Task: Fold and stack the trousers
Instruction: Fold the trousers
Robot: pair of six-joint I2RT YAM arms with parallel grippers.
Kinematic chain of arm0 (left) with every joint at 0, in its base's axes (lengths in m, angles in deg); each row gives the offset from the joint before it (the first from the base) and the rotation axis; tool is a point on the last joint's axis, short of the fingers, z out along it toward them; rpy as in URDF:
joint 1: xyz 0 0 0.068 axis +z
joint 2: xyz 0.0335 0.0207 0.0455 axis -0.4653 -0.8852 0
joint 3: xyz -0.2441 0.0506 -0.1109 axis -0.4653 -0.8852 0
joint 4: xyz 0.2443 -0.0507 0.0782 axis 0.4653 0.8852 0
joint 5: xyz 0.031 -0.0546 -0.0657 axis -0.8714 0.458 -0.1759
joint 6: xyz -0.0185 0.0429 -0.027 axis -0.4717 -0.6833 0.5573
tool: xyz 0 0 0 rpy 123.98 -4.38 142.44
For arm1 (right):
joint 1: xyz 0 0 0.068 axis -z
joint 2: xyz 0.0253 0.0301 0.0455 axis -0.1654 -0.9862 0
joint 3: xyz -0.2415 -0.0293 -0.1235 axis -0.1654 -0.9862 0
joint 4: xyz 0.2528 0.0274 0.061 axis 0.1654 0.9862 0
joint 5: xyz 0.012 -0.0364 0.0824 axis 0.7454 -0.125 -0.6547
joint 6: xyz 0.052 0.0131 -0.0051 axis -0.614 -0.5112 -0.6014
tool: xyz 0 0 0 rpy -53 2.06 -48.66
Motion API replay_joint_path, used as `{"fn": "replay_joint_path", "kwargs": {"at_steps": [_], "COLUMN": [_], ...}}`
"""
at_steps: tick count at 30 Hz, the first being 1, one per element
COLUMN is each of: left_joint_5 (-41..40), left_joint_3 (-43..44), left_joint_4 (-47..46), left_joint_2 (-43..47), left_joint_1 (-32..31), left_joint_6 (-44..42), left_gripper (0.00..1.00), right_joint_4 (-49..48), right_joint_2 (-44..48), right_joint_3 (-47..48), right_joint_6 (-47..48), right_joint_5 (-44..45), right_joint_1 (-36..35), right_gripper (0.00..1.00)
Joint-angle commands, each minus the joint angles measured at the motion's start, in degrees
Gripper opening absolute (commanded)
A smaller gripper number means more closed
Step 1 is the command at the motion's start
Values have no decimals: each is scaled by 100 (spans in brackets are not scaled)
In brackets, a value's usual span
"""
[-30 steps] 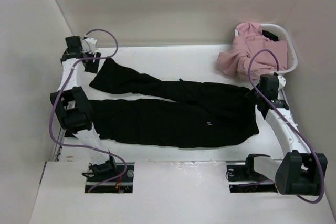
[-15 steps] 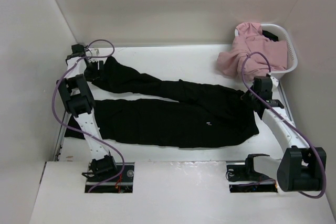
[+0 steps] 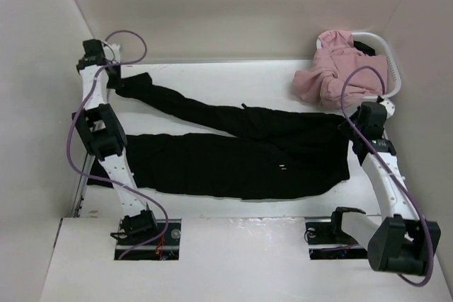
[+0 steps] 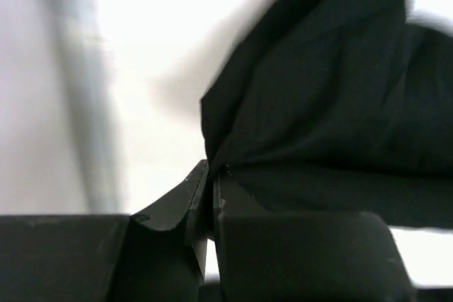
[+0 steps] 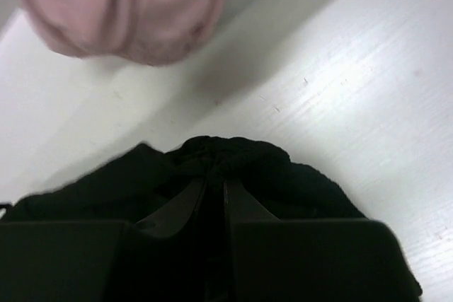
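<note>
The black trousers (image 3: 241, 157) lie spread across the table (image 3: 233, 79), legs pointing left. The left gripper (image 3: 115, 78) is closed tight on the far leg's cuff. The right gripper (image 3: 346, 126) is closed on the waistband at the right.

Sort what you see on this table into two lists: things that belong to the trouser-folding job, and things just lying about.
In the job:
black trousers, spread out flat
left arm's fingers, shut on the far leg's end
right arm's fingers, shut on the waist end

Lying about:
pink clothing, untouched, heaped in and over the basket
white basket, far right corner
</note>
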Motion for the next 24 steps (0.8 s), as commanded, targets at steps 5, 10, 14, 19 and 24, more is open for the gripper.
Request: {"fn": "replay_joint_path", "kwargs": {"at_steps": [5,10,14,19,24], "left_joint_5": [-528,-695,-748,-652,-440], "left_joint_3": [79,-212,-185,-710,-3528], "left_joint_4": [227,298,236,297,193], "left_joint_2": [1889,1934,2047,2863,4515], "left_joint_1": [147,225,340,673,1349], "left_joint_6": [-1035,-1106,-1097,-1079,-1526], "left_gripper": [0,1,1,1,1], "right_joint_4": [-818,-1020,-1187,-1275,-838], "right_joint_2": [713,793,836,1468,2960], "right_joint_3": [180,136,48,-250,-1172], "right_joint_6": [203,150,186,63,-507], "right_joint_5": [-194,-422,-642,-739,-582], "right_joint_1": [20,152,170,354,310], "right_gripper": [0,0,0,0,6]}}
